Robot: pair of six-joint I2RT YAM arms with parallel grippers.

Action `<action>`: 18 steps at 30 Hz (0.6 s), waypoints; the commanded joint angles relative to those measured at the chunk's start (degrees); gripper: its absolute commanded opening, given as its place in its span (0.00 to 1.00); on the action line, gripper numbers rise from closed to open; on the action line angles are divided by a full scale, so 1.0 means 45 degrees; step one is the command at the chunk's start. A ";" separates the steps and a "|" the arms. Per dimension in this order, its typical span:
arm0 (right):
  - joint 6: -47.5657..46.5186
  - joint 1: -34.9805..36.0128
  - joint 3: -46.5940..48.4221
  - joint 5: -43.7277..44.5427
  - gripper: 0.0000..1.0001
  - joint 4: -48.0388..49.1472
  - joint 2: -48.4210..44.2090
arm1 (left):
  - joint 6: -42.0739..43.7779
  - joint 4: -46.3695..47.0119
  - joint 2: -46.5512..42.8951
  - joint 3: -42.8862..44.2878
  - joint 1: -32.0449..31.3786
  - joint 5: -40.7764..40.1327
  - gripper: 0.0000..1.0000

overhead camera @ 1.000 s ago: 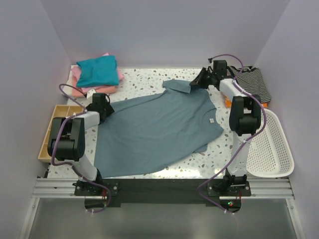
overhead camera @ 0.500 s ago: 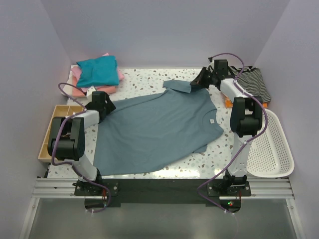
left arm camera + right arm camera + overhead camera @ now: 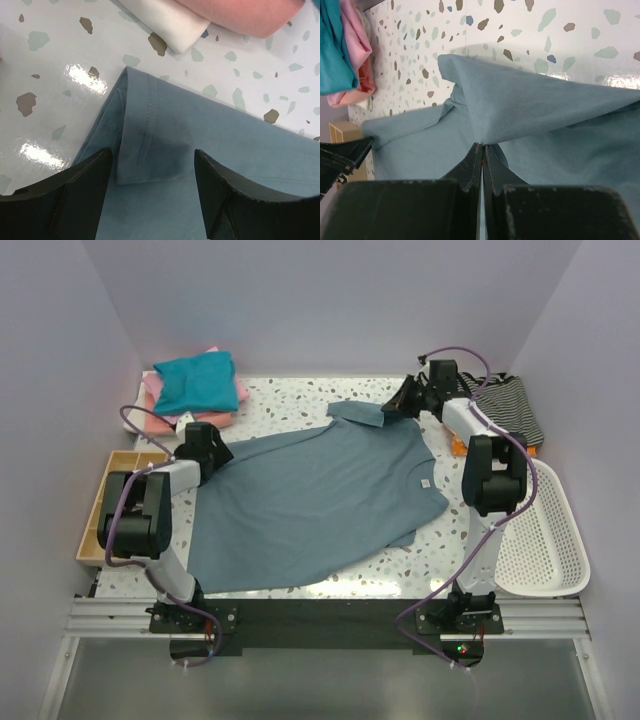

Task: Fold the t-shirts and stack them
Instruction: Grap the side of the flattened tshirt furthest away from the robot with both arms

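Speckled, glossy worktop (image 3: 290, 405), lilac walls (image 3: 330, 300) all round. White mesh basket (image 3: 545, 540) near right; wooden tray (image 3: 100, 510) on the left, contents unclear. The slate-blue t-shirt (image 3: 320, 495) sprawls mid-worktop. Right pincer (image 3: 481, 150) is pinching its far sleeve, left pincer (image 3: 152, 170) is spread over a corner of the bottom hem. Folded stack (image 3: 195, 380) far left.

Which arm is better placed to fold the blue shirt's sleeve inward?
Right: the right gripper is shut on the sleeve of the blue t-shirt; the left gripper hangs open above a hem corner.

Robot lab cell: plain lavender walls (image 3: 330, 300), terrazzo table (image 3: 290, 405), aluminium mounting rail (image 3: 110, 615).
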 commanded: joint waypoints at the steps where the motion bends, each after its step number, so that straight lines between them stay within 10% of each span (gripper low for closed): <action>1: -0.0376 0.0046 0.0043 -0.0265 0.00 -0.0037 -0.0688 | 0.0125 0.0927 0.0387 0.0407 0.0089 -0.0116 0.70; 10: -0.0455 0.0027 -0.0230 -0.0226 0.00 -0.0096 -0.0786 | 0.0106 0.1455 0.0602 0.0387 0.0089 0.0040 0.55; 18: -0.0474 0.0026 -0.0348 -0.0109 0.00 -0.0154 -0.0806 | 0.0165 0.1320 0.0524 0.0407 0.0089 0.0177 0.11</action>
